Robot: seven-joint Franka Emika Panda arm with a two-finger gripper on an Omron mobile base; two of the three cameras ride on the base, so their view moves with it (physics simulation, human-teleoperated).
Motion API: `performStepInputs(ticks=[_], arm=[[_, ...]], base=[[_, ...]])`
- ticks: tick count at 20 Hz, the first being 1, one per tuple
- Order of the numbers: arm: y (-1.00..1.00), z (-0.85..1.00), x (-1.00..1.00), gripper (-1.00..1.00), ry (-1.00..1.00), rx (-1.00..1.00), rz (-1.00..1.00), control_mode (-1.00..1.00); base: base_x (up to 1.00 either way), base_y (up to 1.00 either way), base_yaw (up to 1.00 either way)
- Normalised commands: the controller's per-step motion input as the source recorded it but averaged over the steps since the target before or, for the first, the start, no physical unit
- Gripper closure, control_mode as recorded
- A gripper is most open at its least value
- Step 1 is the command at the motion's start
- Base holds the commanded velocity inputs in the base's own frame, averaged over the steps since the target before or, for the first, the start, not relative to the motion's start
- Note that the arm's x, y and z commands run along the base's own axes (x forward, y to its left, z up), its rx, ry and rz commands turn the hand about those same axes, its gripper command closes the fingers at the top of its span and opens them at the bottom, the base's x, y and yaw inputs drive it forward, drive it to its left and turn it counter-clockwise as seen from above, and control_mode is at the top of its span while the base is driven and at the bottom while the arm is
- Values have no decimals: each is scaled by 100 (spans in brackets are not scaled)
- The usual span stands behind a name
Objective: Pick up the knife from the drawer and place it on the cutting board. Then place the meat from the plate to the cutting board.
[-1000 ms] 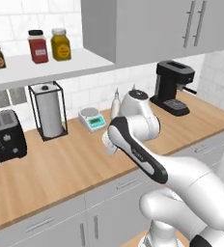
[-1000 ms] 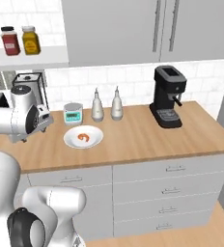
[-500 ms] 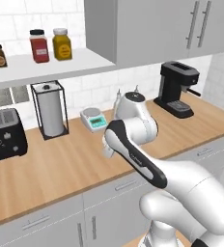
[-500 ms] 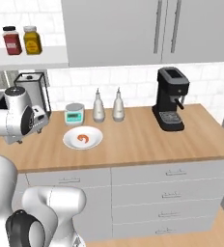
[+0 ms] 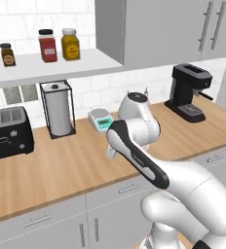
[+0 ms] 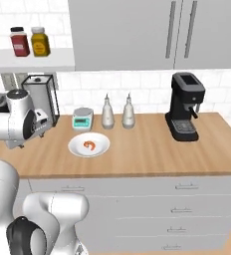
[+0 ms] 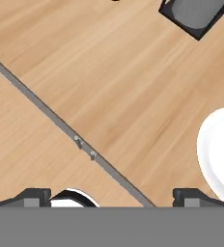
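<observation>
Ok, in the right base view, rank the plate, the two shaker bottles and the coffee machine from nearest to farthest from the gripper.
From the gripper:
1. plate, just beside it, toward the counter's front.
2. shaker bottles, farther along, by the wall.
3. coffee machine, at the far end.

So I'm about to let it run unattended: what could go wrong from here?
The drawers all look shut, so the knife can't be reached until one is opened. The open gripper hangs over the counter edge beside the white plate; a low swing could knock the plate and roll the meat off. The cutting board's place can't be told from here.
</observation>
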Motion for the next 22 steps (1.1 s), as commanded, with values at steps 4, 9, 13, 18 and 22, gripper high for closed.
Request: performStepInputs(ticks=[4, 9, 13, 18, 22], arm=[[0, 0, 0, -100, 0, 0, 0, 100], [-20, 0, 9, -100, 0, 0, 3, -100], [-90, -21, 60, -100, 0, -1, 0, -100], [-94, -39, 94, -100, 2, 0, 0, -100], [-75, -36, 97, -100, 4, 0, 0, -100]], base=[[39, -7, 20], [19, -15, 9], [0, 0, 0], [0, 0, 0], [0, 0, 0]])
